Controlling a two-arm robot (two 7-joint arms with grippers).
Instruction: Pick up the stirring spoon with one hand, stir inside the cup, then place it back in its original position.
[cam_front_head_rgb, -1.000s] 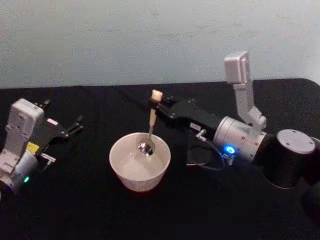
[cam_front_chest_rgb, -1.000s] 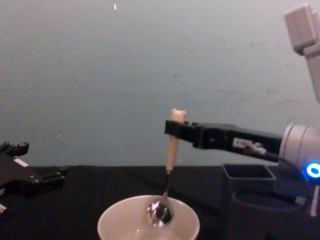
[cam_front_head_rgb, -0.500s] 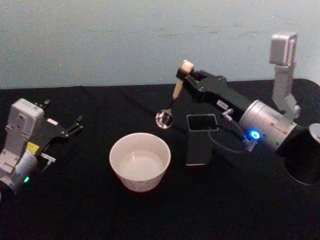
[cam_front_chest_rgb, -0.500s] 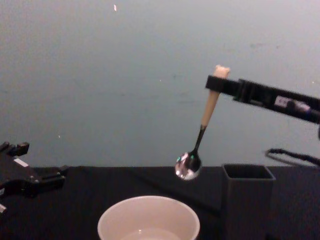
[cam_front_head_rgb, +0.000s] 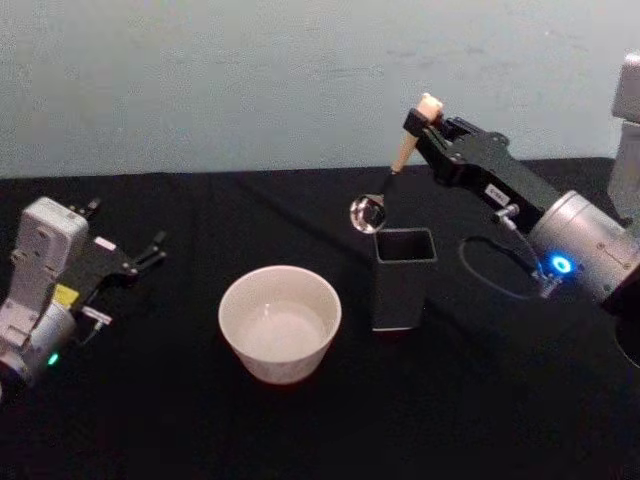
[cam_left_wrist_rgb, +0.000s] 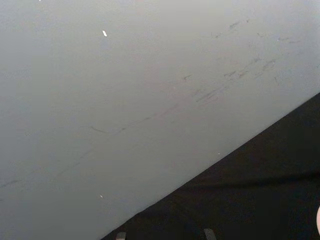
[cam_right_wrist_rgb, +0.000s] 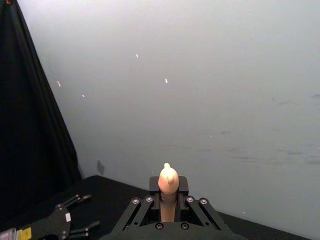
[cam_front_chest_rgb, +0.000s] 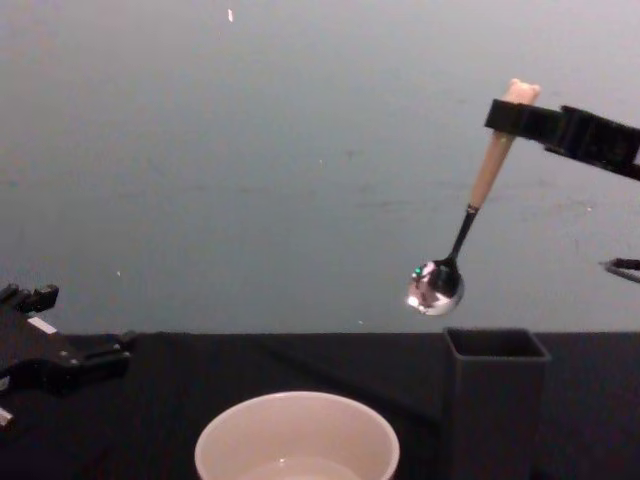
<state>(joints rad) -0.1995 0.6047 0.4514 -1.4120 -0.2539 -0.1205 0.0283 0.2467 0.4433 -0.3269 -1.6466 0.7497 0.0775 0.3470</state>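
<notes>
The black table spread wide below, and the right arm was reaching in high over its right side. That was the arm at work. Over on the left the left gripper lay parked low by the table, fingers spread, nothing in them. The cream cup sat mid-table, and just to its right, apart from it, stood the dark square holder. Up top, the right gripper was clamped tight on the stirring spoon, pinching the beige handle just under the little bear head. The spoon hung in the air on a slant, and its metal bowl was well clear of the cup, just above the holder's mouth and a touch off its left edge. So this read as the return leg, and the trick was alignment. The bowl wanted sliding a shade to the right until it sat over the middle of the opening, with the spoon brought nearer upright. Then it needed a slow, straight descent, because the mouth looked narrow and the holder tall, and a bowl catching the rim could well tip it. The grip was best opened only once the spoon was well down inside and resting.
</notes>
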